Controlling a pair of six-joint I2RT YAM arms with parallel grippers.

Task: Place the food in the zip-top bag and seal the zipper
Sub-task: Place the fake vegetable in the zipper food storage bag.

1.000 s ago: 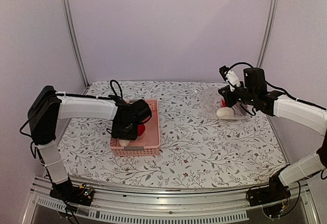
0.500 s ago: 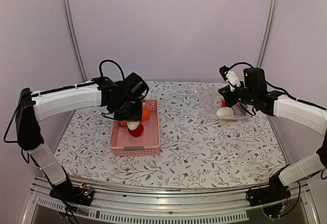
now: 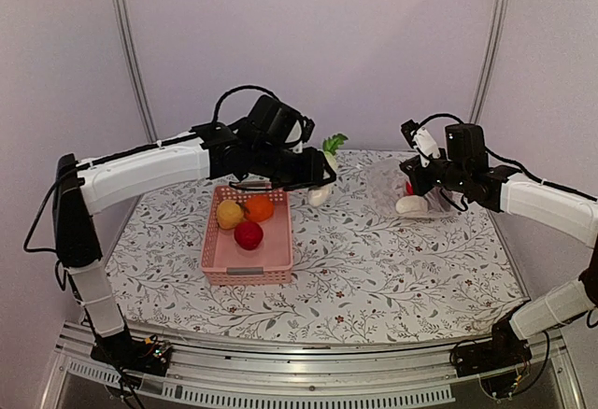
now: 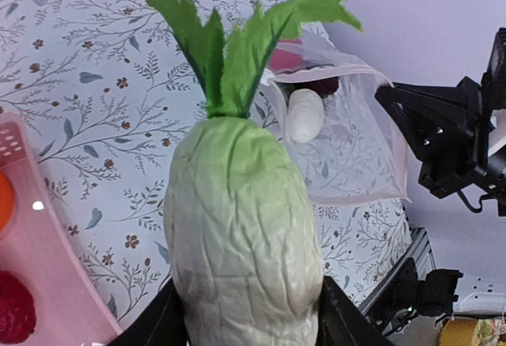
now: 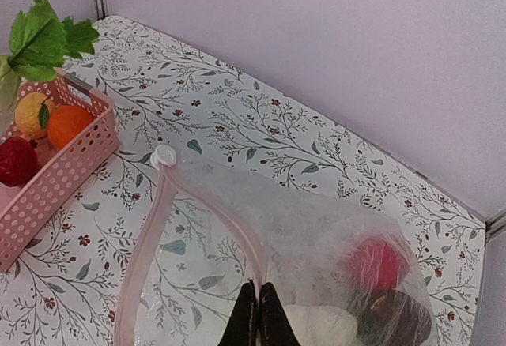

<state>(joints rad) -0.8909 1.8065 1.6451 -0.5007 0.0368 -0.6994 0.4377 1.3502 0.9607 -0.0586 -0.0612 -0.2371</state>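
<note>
White radish (image 4: 241,227) clamped in left hand (image 3: 313,177), right hand (image 5: 258,314) pinching bag (image 5: 316,227)

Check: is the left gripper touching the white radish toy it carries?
Touching. The left wrist view shows the left gripper with its black fingers pressed against both sides of the white radish, no gap.

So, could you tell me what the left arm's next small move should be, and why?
Probably carry the radish on rightward to the bag mouth. The left fingers grip it above the table between basket and bag, and the right fingers hold the bag's edge.
</note>
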